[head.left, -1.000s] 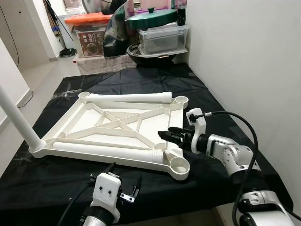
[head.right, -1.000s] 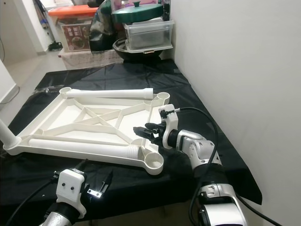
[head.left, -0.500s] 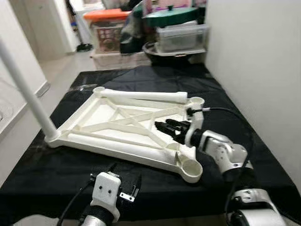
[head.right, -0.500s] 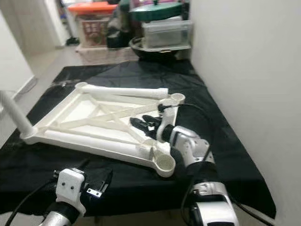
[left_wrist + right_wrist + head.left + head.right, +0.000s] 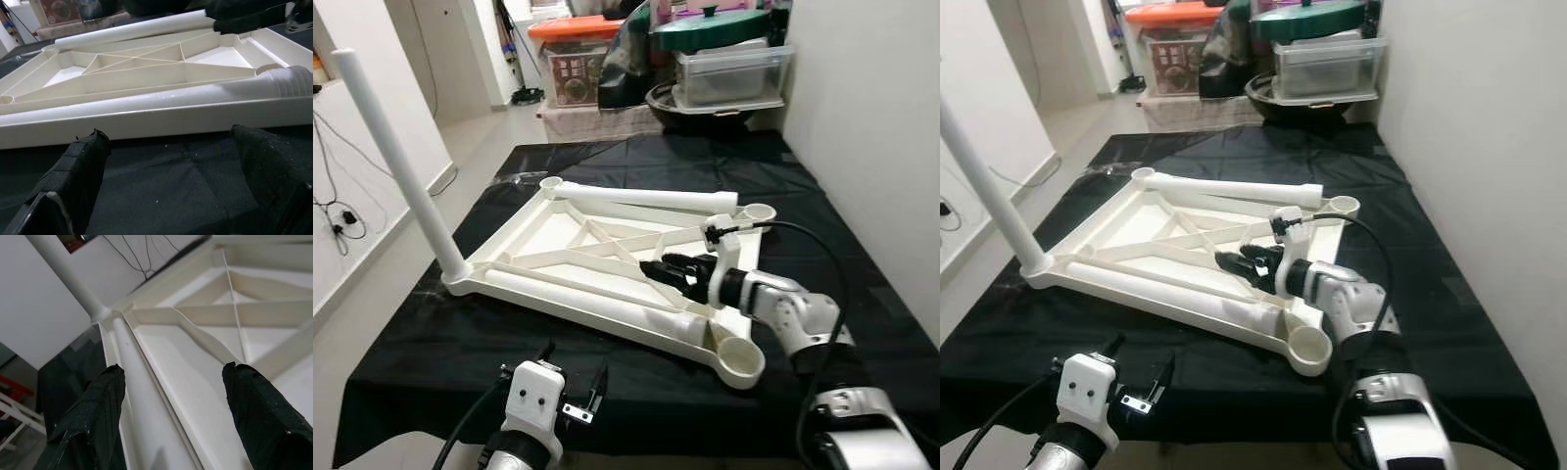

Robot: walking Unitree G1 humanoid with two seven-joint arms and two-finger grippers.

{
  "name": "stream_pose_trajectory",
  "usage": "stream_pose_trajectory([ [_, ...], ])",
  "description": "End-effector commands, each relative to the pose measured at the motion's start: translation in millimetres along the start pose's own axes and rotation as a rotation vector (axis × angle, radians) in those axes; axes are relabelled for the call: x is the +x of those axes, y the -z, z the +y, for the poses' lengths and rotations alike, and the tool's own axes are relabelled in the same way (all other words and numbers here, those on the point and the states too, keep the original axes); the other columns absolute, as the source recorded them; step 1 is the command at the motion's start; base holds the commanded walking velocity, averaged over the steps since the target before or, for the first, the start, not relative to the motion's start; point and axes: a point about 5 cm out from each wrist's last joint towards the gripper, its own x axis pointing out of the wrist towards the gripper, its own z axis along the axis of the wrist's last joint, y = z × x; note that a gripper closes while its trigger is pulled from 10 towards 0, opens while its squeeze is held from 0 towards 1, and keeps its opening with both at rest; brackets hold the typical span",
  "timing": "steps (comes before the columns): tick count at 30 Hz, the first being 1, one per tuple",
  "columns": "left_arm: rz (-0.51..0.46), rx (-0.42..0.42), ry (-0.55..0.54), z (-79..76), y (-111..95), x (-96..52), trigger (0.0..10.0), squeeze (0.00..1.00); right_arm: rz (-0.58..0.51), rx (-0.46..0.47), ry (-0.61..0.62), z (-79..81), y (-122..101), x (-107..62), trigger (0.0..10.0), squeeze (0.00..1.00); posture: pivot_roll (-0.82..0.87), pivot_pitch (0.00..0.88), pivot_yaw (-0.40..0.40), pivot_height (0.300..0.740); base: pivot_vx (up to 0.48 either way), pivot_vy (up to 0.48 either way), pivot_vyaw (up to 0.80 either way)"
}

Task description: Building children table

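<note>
The white tabletop (image 5: 597, 264) lies upside down on the black cloth (image 5: 450, 343) that covers the work surface, ribbed underside facing up, which is the sensible way to have it since the corner sockets then open upward to receive legs; 1 leg (image 5: 396, 162) already stands upright in the near-left corner socket, a little tilted, while 2 loose legs lie flat on the frame, 1 along the far edge (image 5: 641, 199) and 1 along the near edge (image 5: 597, 306), probably parked there so they stay within reach and do not roll away; the near-right socket (image 5: 741, 356) and the far-right socket (image 5: 759, 211) stand unfilled. The right gripper (image 5: 668, 274) reaches in over the underside from the right, just above the near loose leg, its black fingers (image 5: 98, 406) spread apart with nothing between them, and the right wrist view looks straight down the length of that leg toward the standing one; I judge it is lining up to grasp this leg for the next socket. The left gripper (image 5: 1136, 377) hangs low in front of the near edge of the tabletop, fingers (image 5: 83, 161) parted and holding nothing, apart from the tabletop's rim. Storage bins (image 5: 729, 73) sit stacked beyond the cloth.
</note>
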Motion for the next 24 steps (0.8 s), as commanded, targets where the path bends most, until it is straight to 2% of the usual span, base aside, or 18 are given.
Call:
stream_pose_trajectory([
  [1, 0.017, -0.001, 0.0, 0.2, 1, -1.1, 10.0, 0.0, 0.044, 0.013, -0.007, -2.4, -2, -4.7, 10.0, 0.0, -0.01, 0.0, 0.027, 0.74, 0.0, 0.0, 0.0],
  [6, 0.017, -0.003, -0.001, 0.1, 1, -0.8, 10.0, 0.0, 0.068, 0.042, -0.013, -9.3, -1, -18.8, 10.0, 0.0, -0.01, 0.0, 0.024, 0.74, 0.0, 0.0, 0.0],
  [10, 0.02, -0.009, -0.001, 0.0, 2, -0.5, 10.0, 0.0, 0.064, 0.079, -0.033, -21.3, 5, -52.6, 10.0, 0.0, -0.02, 0.0, 0.025, 0.74, 0.0, 0.0, 0.0],
  [13, 0.022, -0.01, 0.001, 0.0, 2, -0.1, 10.0, 0.0, 0.061, 0.109, -0.021, -24.1, 10, -64.5, 10.0, 0.0, -0.02, 0.0, 0.025, 0.74, 0.0, 0.0, 0.0],
  [17, 0.022, -0.01, 0.002, 0.0, 2, 0.0, 10.0, 0.0, 0.06, 0.121, -0.013, -25.0, 12, -68.8, 10.0, 0.0, -0.02, 0.0, 0.025, 0.74, 0.0, 0.0, 0.0],
  [20, 0.024, -0.012, 0.009, 0.8, 3, 0.9, 10.0, 0.0, 0.063, 0.225, -0.018, -16.8, 25, -86.2, 10.0, 0.0, -0.06, 0.0, 0.05, 0.74, 0.0, 0.0, 0.0],
  [24, 0.026, -0.012, 0.012, 1.2, 3, 1.5, 10.0, 0.0, 0.056, 0.27, -0.035, -12.2, 25, -90.0, 10.0, 0.0, -0.06, 0.0, 0.05, 0.74, 0.0, 0.0, 0.0],
])
